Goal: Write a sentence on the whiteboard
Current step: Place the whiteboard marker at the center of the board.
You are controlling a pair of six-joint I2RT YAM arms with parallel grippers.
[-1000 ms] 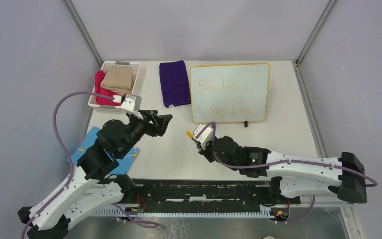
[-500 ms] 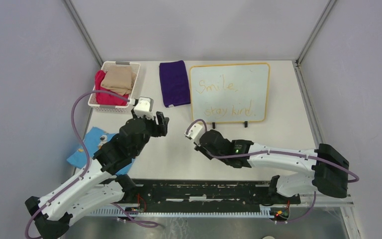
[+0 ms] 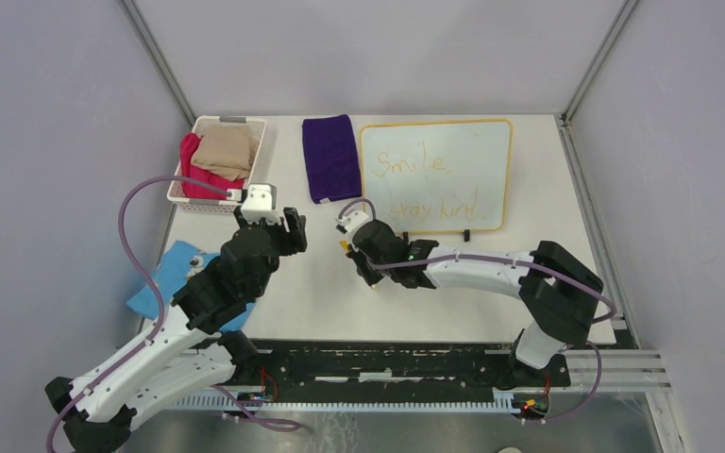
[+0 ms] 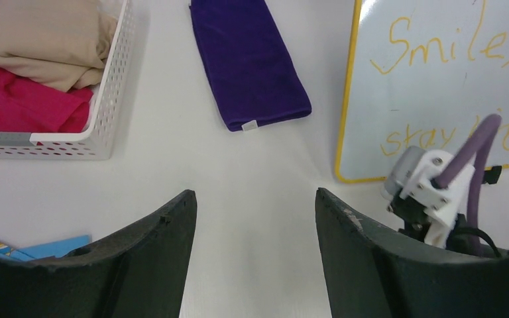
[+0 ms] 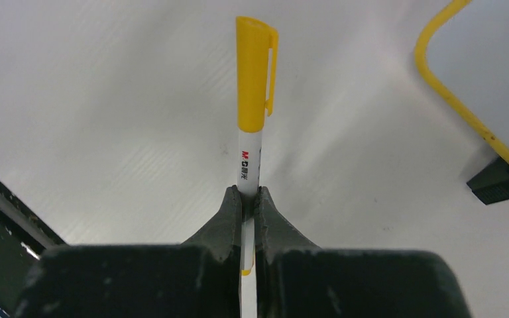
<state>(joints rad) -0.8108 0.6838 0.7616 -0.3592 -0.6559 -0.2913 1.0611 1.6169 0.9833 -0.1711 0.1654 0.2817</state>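
Where whiteboard [image 3: 483, 162] reads "Smile, stay kind" (orange)

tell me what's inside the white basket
A folded beige cloth lies on top of a pink-red cloth in the white basket. Whatever sits beneath them, and the basket floor, is covered.

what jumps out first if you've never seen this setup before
The whiteboard at the far right-centre of the table draws the eye, with the sentence "Smile, stay kind" in orange on two lines. Next comes the right hand, just in front of the board, shut on a white marker with a yellow cap. A purple cloth lies left of the board.
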